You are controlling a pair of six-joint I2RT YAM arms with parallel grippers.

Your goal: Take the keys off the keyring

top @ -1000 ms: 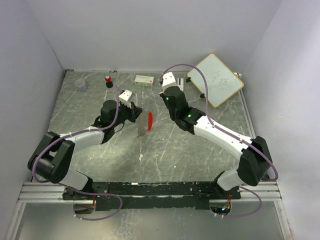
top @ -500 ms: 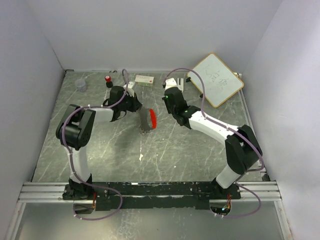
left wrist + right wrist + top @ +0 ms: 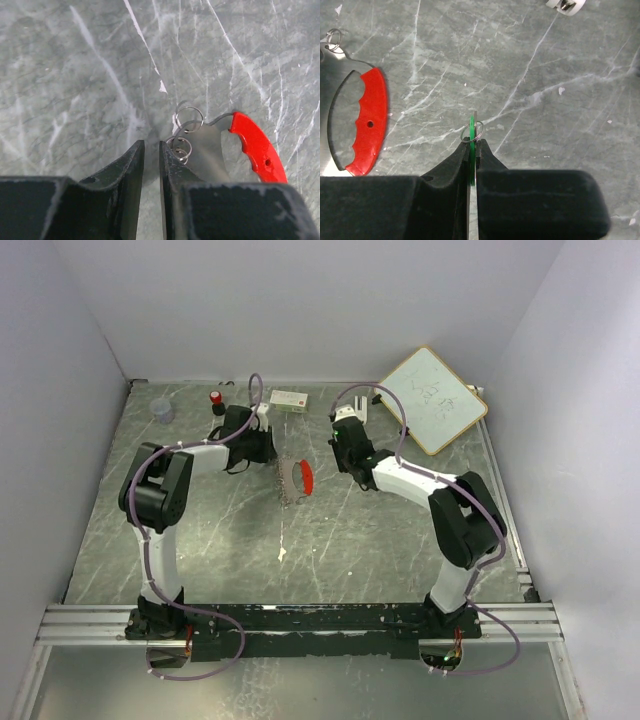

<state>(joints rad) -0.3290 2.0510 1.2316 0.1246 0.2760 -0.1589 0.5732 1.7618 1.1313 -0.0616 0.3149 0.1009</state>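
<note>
The red-handled tool (image 3: 257, 147), a wide flat metal plate with a curved grip, lies on the table, joined to the silver keyring (image 3: 180, 147) of small linked rings. They show at the middle of the top view (image 3: 297, 480). My left gripper (image 3: 151, 145) is just left of the rings, its jaws a narrow gap apart with nothing between them. My right gripper (image 3: 472, 142) is shut on the small green key (image 3: 471, 127), which has one small wire ring through it and is held above the table, right of the red-handled tool (image 3: 367, 120).
A whiteboard (image 3: 432, 398) lies at the back right. A white box (image 3: 288, 398), a red-capped little bottle (image 3: 216, 400) and a clear cup (image 3: 163, 410) stand along the back. White walls close in three sides.
The left arm has come down. The red-handled tool and rings still lie on the table, the rings now right at the left gripper. The right gripper has drawn back slightly.
</note>
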